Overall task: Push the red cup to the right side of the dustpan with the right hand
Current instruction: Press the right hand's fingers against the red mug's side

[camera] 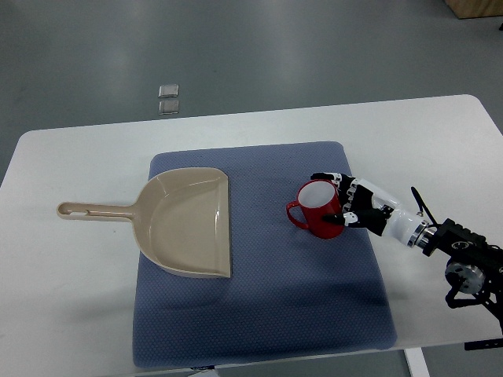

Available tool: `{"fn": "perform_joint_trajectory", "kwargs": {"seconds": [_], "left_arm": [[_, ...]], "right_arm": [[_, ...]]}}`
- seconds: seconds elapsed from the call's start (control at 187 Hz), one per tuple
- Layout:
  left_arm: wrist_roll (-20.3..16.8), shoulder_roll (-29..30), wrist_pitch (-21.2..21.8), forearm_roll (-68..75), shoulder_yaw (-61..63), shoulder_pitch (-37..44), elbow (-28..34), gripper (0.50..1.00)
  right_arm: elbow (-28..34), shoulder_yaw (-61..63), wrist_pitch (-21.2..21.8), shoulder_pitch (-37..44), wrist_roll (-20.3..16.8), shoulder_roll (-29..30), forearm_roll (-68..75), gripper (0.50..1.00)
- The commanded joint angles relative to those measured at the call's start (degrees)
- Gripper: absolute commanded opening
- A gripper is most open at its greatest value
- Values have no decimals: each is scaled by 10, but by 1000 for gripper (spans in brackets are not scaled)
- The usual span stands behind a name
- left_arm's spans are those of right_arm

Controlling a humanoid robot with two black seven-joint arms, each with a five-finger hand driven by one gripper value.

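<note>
Dustpan [189, 222]: beige, on the blue mat [259, 314], mouth facing right.
Red cup [317, 208]: tilted to the left on the mat, right of the dustpan and apart from it, handle pointing left.
Advice: keep contact low on the wall so 1 steady push slides, not tips.
Right hand [351, 204]: enters from the right edge, forearm low; fingers curled against the cup's right side.

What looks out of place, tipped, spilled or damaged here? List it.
Only the cup's tilt stands out. The red cup leans to the left and looks empty on the blue mat, right of the dustpan, which lies flat. The right hand is against the cup.
</note>
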Motion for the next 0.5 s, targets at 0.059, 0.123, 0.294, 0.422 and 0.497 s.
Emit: {"fn": "perform_joint_trajectory", "kwargs": {"seconds": [0.059, 0.123, 0.294, 0.422, 0.497], "left_arm": [[0, 0, 0, 0, 0, 0, 0, 1000], [0, 0, 0, 0, -1, 0, 0, 1000], [0, 0, 0, 0, 0, 0, 0, 1000], [0, 0, 0, 0, 0, 0, 0, 1000], [0, 0, 0, 0, 0, 0, 0, 1000]], "right_arm": [[-1, 2, 0, 0, 0, 1, 0, 934], [0, 3, 0, 0, 0, 1, 1, 934], [2, 4, 1, 4, 0, 2, 1, 934], [2, 9, 3, 5, 0, 9, 3, 934], [2, 9, 2, 5, 0, 9, 3, 934]]}}
